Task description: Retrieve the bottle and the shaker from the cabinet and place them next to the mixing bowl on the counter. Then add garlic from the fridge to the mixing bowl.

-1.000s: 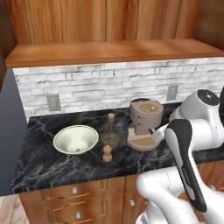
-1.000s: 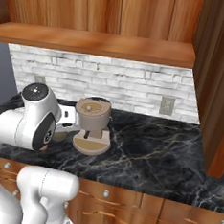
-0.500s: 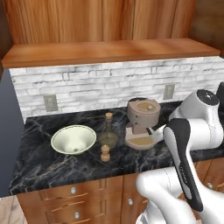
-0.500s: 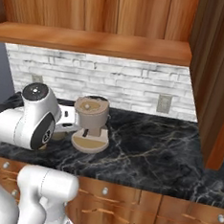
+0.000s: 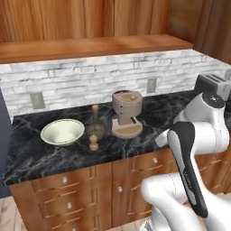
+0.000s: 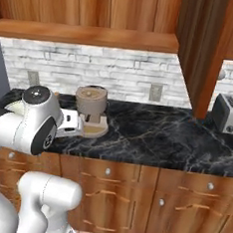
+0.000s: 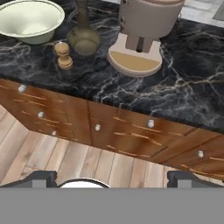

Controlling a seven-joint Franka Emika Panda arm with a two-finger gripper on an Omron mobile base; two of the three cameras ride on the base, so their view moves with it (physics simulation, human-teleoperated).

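Gripper (image 7: 112, 177) jaws wide, nothing held, off counter (image 5: 153, 113) front edge. Bottle (image 5: 95, 127) & shaker (image 5: 94, 142) at 3 o'clock of mixing bowl (image 5: 62, 131). Toaster (image 6: 229, 113) in right base view.

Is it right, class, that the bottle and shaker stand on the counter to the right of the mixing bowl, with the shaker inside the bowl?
Not quite. The shaker stands on the counter beside the mixing bowl, not inside it, as the left base view shows. The bottle is placed as stated.
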